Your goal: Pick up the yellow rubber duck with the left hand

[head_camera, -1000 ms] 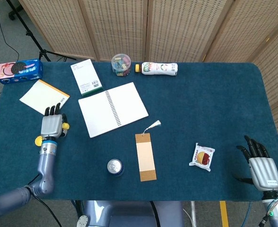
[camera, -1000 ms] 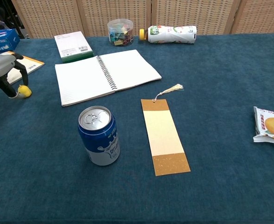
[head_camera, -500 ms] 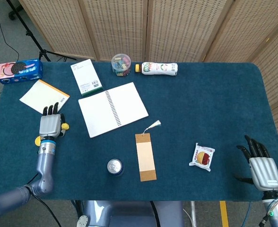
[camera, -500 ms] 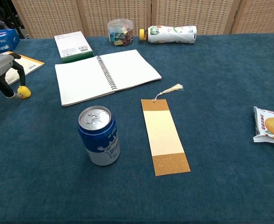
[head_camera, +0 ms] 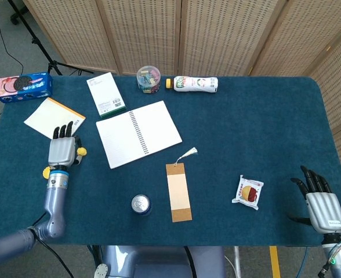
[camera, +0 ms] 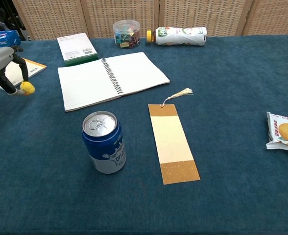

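The yellow rubber duck is small and mostly hidden by my left hand, which pinches it between dark fingertips just above the blue cloth at the far left. In the head view only a yellow bit of the duck pokes out on the right side of the left hand, below the notepad. My right hand lies at the table's near right corner, fingers spread and holding nothing; the chest view does not show it.
An orange-edged notepad lies just beyond the left hand. An open spiral notebook, a blue can, a bookmark and a snack packet spread rightward. A cookie box, a white box, a jar and a bottle line the far edge.
The left hand has closed on the duck and risen a little, carrying it up and slightly toward the notepad. The right hand has not moved.
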### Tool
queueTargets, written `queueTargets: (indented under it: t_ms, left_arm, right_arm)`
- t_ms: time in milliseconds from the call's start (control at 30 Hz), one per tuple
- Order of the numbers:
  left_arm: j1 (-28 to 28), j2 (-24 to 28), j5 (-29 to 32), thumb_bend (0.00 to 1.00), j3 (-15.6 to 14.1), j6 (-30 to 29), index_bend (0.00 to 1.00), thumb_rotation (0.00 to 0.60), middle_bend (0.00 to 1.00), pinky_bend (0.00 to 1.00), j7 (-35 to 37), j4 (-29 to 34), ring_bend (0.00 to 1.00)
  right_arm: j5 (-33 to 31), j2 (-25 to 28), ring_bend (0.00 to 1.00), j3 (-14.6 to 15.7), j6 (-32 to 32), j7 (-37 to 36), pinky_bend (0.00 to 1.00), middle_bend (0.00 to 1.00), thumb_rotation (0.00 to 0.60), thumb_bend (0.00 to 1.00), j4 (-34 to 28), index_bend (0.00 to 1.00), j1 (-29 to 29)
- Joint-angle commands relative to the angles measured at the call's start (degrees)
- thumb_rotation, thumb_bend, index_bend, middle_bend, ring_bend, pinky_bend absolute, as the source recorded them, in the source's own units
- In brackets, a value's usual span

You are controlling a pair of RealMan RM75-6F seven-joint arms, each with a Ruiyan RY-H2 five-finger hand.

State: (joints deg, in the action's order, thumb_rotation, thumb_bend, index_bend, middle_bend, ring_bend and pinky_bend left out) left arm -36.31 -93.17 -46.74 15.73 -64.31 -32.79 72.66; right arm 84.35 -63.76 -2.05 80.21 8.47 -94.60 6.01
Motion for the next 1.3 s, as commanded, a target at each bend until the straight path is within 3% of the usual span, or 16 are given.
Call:
queueTargets:
  t_ms: [33, 167, 433, 767, 1300]
  left_arm:
    - [0.94, 3.23, -1.55, 0.33, -0.41, -2.82, 0.60, 0.600, 0.00, 0.00, -1.46, 6.43, 0.00]
    - [3.73, 8.44, -3.32, 0.33, -2.62, -4.14, 0.60, 0.600, 0.00, 0.00, -0.59, 16.54, 0.00]
    - [7.40, 16.72, -6.80, 0.33, -5.84, -6.74, 0.61, 0.600, 0.00, 0.00, 0.28, 24.17, 0.00]
    - [11.64, 23.44, -10.24, 0.33, -8.89, -7.41, 0.62, 0.600, 0.00, 0.00, 5.62, 24.97, 0.00]
    - [13.00, 20.74, -8.92, 0.33, -10.09, -3.79, 0.62, 0.600, 0.00, 0.00, 8.83, 15.99, 0.00]
  right_arm:
    - [-0.19, 0.02, 0.00, -0.05, -0.13, 0.09, 0.09, 0.00, 0.600, 0.00, -0.02, 0.20, 0.03]
    - [-0.17, 0.07, 0.00, -0.12, 0.24, 0.14, 0.09, 0.00, 0.600, 0.00, -0.12, 0.20, -0.11]
    - [-0.90, 0.04, 0.00, -0.12, 0.06, 0.95, 0.09, 0.00, 0.600, 0.00, -0.16, 0.20, -0.28]
    - [-2.18, -0.07, 0.00, -0.35, -0.19, 1.86, 0.09, 0.00, 0.600, 0.00, -0.29, 0.20, -0.44]
    - [-1.93, -0.08, 0.00, -0.24, -0.20, 1.86, 0.09, 0.00, 0.600, 0.00, -0.28, 0.20, -0.47]
